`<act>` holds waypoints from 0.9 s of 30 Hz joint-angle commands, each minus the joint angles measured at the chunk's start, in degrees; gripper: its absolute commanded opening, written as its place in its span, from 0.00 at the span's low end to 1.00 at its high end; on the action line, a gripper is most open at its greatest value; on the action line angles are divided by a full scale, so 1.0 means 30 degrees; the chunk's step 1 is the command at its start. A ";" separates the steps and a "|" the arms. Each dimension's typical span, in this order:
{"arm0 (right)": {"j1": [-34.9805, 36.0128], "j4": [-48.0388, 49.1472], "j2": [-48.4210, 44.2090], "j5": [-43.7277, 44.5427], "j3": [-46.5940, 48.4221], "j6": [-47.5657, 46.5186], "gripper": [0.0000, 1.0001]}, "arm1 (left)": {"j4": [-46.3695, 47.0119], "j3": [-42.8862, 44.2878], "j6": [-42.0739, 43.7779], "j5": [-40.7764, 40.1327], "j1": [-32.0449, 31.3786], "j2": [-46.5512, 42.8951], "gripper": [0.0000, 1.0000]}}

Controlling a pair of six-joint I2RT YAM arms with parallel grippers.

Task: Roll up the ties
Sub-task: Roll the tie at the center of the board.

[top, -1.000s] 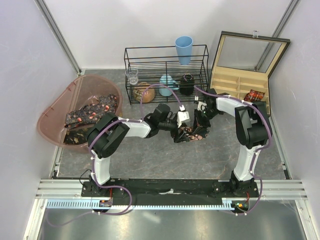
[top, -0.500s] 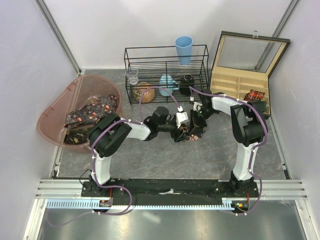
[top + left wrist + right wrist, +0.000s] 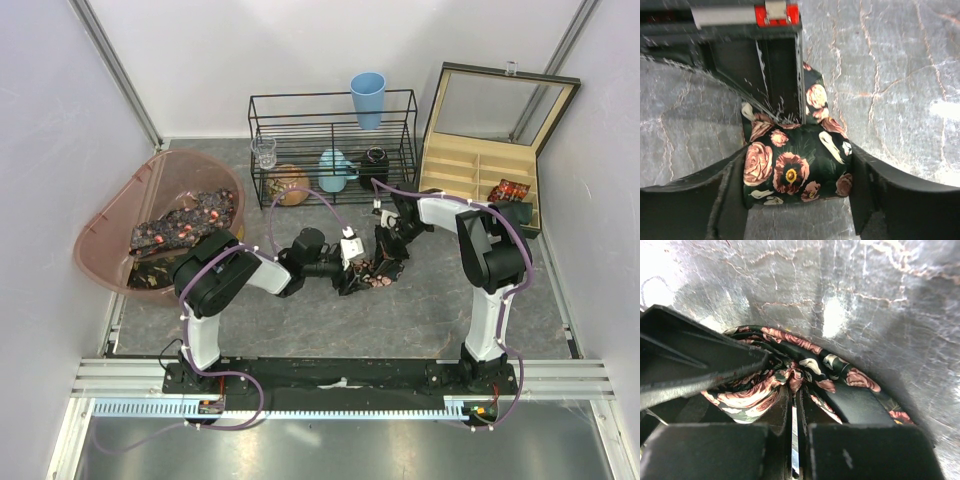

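1. Left claw (image 3: 798, 150): clamped on the rolled tie (image 3: 790, 172). The coil sits between the two fingers, and each inner face touches one side of it.
2. Right claw (image 3: 792, 392): clenched, with only a narrow slit between the fingers. Its tips are buried in the folds of the same rolled tie, and the fabric bunches directly ahead of them. In the left wrist view this claw enters the coil from the far side, opposite the left claw.
3. Rolled tie: dark fabric with pink and tan flowers. It rests on the grey worktop (image 3: 300, 320), between the two claws. A loose end curves away to the right of the right claw.
4. Other ties (image 3: 180, 228): well to the left of the left claw, heaped inside the pink tub (image 3: 100, 250).
5. Coiled tie (image 3: 508, 190): to the right of the right claw, in a compartment of the open wooden box (image 3: 470, 165).
6. Wire rack (image 3: 330, 110): beyond both claws, against the rear wall.
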 commanded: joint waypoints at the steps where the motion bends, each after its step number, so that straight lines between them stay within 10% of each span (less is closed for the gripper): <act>1: 0.0387 0.0877 0.1401 0.4975 -0.1546 -0.1129 0.00 | 0.1652 0.0072 -0.0211 0.0332 0.0021 0.0127 0.67; 19: 0.0242 0.1200 0.0727 0.0257 -0.2017 -0.0952 0.01 | -1.3928 0.4700 0.3683 -0.2216 -0.0358 -0.0403 0.32; 27: -0.2040 -0.1609 -0.0795 -0.1582 0.0618 -0.2942 0.33 | -2.0581 0.7628 0.6526 -0.3097 -0.1062 0.1004 0.24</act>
